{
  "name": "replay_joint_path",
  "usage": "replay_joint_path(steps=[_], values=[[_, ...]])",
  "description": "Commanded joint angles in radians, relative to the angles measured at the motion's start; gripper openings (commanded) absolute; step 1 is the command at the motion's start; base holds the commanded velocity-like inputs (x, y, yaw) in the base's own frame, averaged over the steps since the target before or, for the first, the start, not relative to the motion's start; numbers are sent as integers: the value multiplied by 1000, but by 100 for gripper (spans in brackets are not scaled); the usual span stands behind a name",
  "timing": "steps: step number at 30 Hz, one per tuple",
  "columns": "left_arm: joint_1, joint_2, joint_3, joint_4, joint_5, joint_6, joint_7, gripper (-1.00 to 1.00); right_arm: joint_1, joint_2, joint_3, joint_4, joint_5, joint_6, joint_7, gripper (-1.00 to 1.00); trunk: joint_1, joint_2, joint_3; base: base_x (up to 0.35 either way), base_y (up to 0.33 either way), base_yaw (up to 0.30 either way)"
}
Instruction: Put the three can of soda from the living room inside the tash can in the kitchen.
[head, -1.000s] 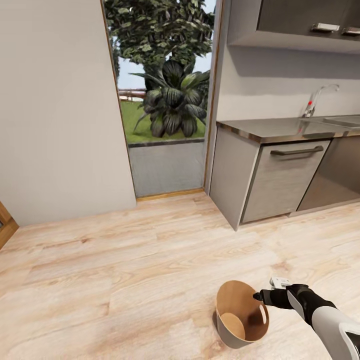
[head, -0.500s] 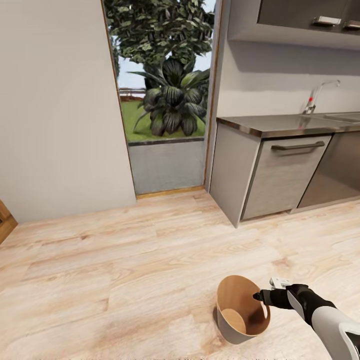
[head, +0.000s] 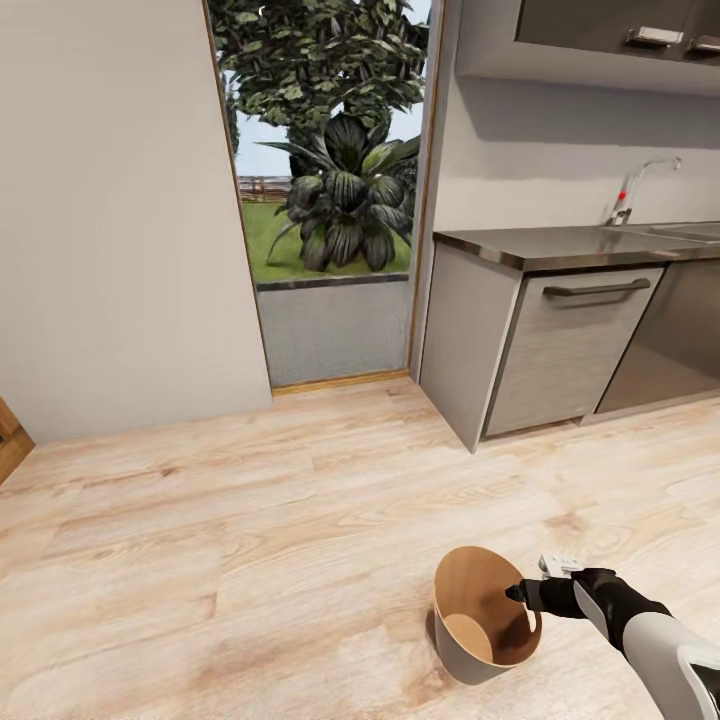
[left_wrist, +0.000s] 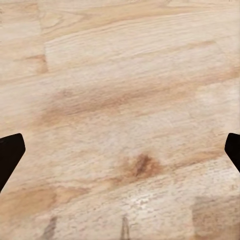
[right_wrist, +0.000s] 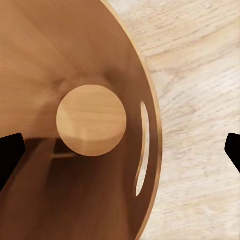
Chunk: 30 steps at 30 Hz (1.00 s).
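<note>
Bin (head: 487, 628) sits on the kitchen floor under your right gripper (right_wrist: 120, 150), whose fingers are spread and empty, as is the left gripper (left_wrist: 120, 150).

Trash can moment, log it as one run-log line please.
place: kitchen | right gripper: open over trash can rim | trash can: on wood floor, empty inside | left gripper: open above floor
</note>
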Motion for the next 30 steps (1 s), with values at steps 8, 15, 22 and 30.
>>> replay_joint_path(steps=[8, 15, 22, 30], values=[[0, 0, 0, 0, 1, -1, 0, 100, 0, -1, -1, 0, -1, -1, -1, 100, 0, 0, 0, 0, 0, 0], [0, -1, -5, -4, 1, 4, 0, 100, 0, 0, 0, 0, 0, -1, -4, 100, 0, 0, 0, 68, -45, 0], [0, 0, -4, -9, 3, 1, 0, 100, 0, 0, 0, 0, 0, -2, -4, 100, 0, 0, 0, 41, -27, 0], [0, 0, -5, -7, 2, 2, 0, 100, 0, 0, 0, 0, 0, -2, -5, 100, 11, -21, -9, 6, -4, 0]])
